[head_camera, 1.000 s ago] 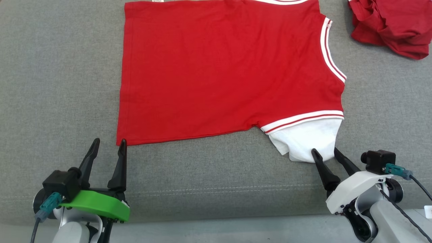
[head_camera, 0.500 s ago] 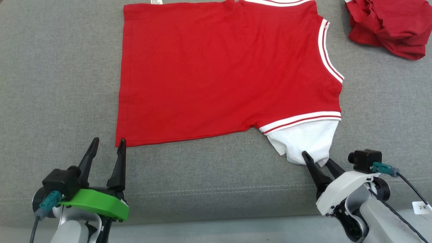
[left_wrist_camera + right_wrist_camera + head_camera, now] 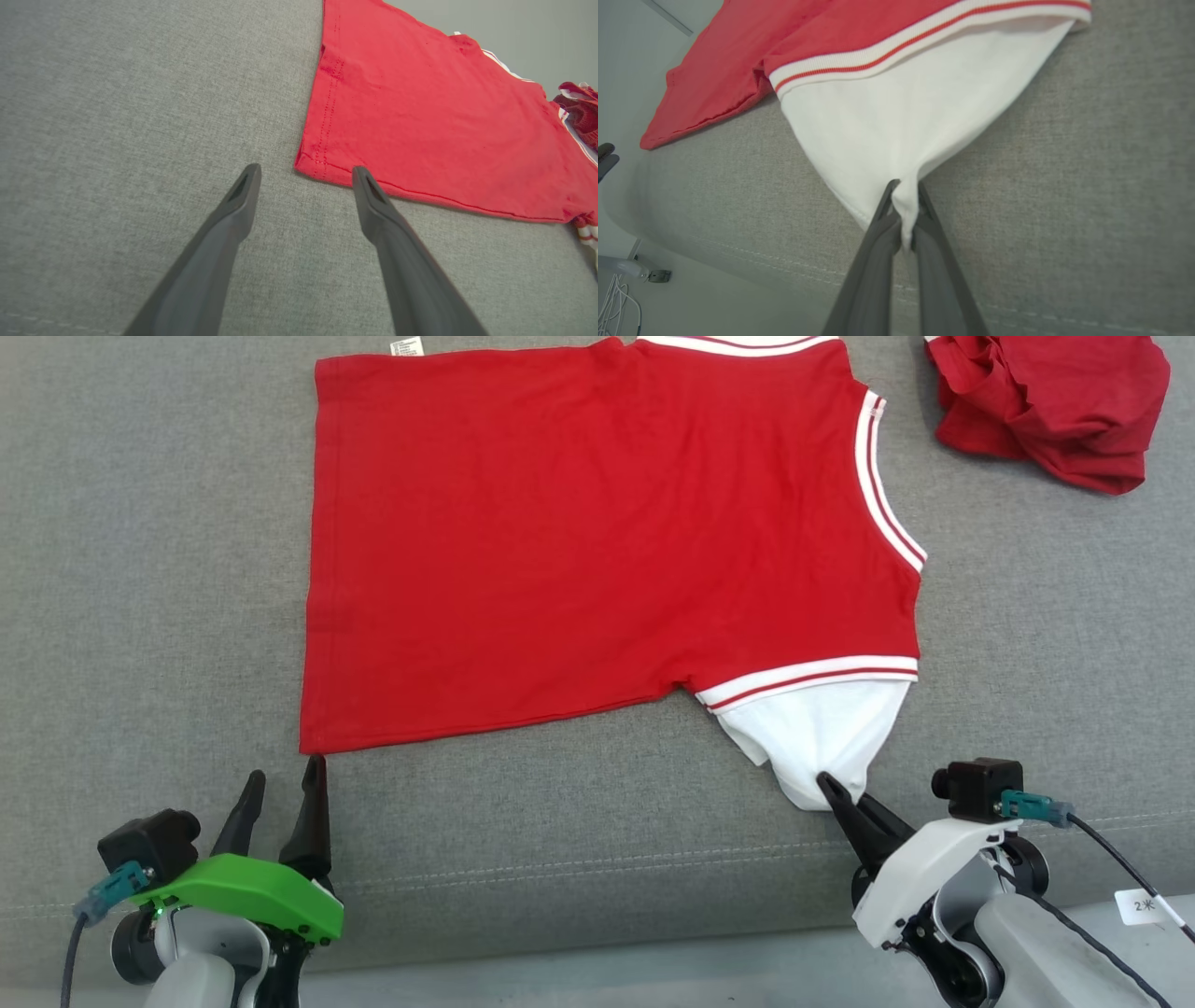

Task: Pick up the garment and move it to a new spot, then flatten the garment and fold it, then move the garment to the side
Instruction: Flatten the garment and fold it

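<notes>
One red shirt (image 3: 597,541) flat on sofa (image 3: 140,569); white label (image 3: 406,346) at far edge, print unreadable; right tool (image 3: 842,791) clamped on white sleeve (image 3: 822,733); left tool (image 3: 285,768) wide open, empty, beside hem corner.

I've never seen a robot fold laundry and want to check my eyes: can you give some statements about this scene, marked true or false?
1. The right pincer is shut on the white sleeve. True.
2. The left pincer grips the red shirt. False: it is open by the shirt's near corner, holding nothing.
3. The red shirt is crumpled in a heap. False: it lies spread flat on the grey cushion.
4. A second, crumpled red garment lies apart from the shirt. True.
</notes>
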Robot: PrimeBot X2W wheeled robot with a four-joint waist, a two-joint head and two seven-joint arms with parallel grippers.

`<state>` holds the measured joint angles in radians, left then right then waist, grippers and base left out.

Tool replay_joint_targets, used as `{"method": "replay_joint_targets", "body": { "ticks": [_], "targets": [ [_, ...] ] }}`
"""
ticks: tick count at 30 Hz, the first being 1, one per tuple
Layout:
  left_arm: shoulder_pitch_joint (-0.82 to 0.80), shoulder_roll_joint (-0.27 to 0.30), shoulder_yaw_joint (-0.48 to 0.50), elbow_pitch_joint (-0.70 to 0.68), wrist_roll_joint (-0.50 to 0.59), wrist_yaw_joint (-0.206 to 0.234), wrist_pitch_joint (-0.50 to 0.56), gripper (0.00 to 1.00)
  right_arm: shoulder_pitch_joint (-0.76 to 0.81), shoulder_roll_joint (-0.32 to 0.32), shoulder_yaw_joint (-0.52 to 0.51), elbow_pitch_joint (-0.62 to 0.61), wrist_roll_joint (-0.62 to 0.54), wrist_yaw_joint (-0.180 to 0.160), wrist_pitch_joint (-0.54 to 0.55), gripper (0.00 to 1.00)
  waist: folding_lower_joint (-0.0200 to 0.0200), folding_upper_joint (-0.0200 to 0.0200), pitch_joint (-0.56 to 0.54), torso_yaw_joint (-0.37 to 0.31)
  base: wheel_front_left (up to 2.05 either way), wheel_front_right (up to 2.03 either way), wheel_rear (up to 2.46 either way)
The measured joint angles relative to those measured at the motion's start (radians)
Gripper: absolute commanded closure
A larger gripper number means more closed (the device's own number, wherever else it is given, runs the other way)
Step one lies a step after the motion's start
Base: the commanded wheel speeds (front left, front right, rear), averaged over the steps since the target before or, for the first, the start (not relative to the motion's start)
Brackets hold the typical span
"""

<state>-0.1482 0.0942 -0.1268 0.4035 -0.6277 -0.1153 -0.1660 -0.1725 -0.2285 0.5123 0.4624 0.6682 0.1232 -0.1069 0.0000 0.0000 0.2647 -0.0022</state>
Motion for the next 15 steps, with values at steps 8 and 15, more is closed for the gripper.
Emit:
{"method": "replay_joint_targets", "body": {
  "ticks": [8,15],
  "targets": [
    [-0.060,-0.012,0.035,0.078,-0.111,0.000,0.076,0.00,-0.023,-0.017,0.046,-0.006,0.017,0.000,0.002,1.00,0.0000,0.0000,-0.003,-0.024,0.00,0.00,0.00],
    [-0.112,-0.032,0.043,0.122,-0.199,-0.008,0.148,0.00,-0.026,-0.032,0.057,-0.008,0.044,0.000,0.000,1.00,0.0000,0.0000,-0.005,-0.038,0.00,0.00,0.00]
  ]
}}
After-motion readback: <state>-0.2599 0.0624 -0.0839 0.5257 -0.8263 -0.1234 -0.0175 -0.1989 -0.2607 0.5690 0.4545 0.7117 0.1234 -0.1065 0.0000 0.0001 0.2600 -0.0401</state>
